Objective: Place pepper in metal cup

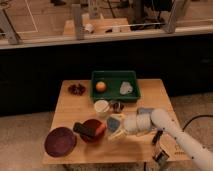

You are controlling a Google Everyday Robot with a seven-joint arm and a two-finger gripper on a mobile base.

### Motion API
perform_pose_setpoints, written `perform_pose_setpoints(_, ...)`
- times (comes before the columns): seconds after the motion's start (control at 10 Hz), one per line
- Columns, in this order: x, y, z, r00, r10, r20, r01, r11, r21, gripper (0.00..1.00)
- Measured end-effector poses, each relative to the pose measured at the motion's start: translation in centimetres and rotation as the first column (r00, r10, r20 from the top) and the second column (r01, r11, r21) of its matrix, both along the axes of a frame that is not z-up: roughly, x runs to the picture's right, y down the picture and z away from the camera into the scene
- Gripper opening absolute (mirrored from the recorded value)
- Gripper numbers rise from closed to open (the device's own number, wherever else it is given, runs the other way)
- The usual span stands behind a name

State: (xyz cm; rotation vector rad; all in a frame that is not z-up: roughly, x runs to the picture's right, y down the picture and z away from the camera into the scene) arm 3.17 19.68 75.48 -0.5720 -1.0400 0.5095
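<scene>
The pepper (101, 128) is a small orange-red piece lying at the right side of the red bowl (90, 136), beside a black block (82, 130). The metal cup (118, 106) stands upright near the table's middle, right of the white cup (101, 106) and just in front of the green tray. My gripper (117, 131) reaches in from the right on a white arm (150, 121). It sits low over the table at the blue cup (114, 122), just right of the red bowl. It is below and in front of the metal cup.
A green tray (114, 75) at the back holds a round orange fruit (101, 86) and a grey object (125, 88). A dark red plate (60, 141) lies at the front left. A bunch of dark red grapes sits at the back left. A railing runs behind the table.
</scene>
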Motion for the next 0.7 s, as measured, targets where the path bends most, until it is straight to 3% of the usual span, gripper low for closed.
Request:
perform_pose_setpoints(0.3, -0.9, -0.3, 0.2, 1.0, -0.003, 0.027, 0.003, 1.0, -0.004, 0.76)
perform_pose_setpoints(0.7, -2.0, -0.7, 0.3, 0.999, -0.006, 0.037, 0.006, 1.0, -0.007, 0.38)
